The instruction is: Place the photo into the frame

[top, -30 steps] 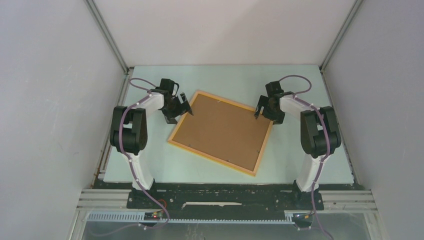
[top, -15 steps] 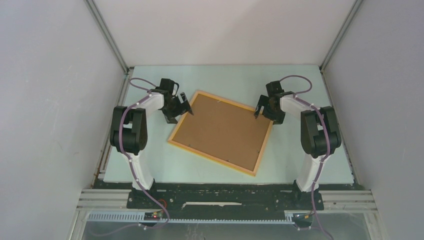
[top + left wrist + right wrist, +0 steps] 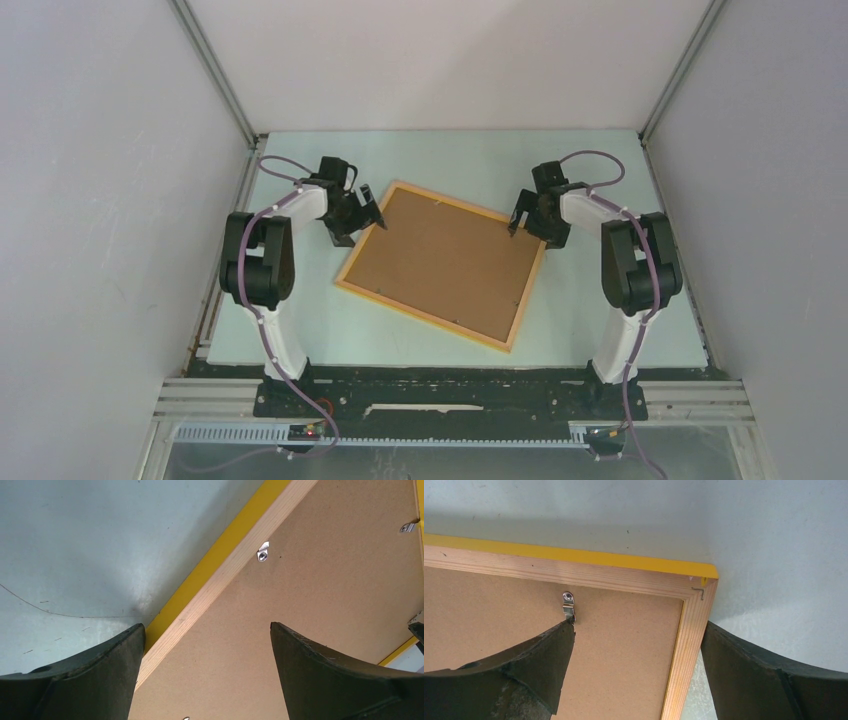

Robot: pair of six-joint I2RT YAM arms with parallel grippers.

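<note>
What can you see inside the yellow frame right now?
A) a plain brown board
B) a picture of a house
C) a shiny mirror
A: the frame is filled edge to edge by a plain brown board, with small metal clips at its edge; no picture or mirror shows.

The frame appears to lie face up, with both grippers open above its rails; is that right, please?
No: the frame lies back up; the left wrist view shows its backing board and a metal tab. The left gripper and right gripper are open above its rails.
</note>
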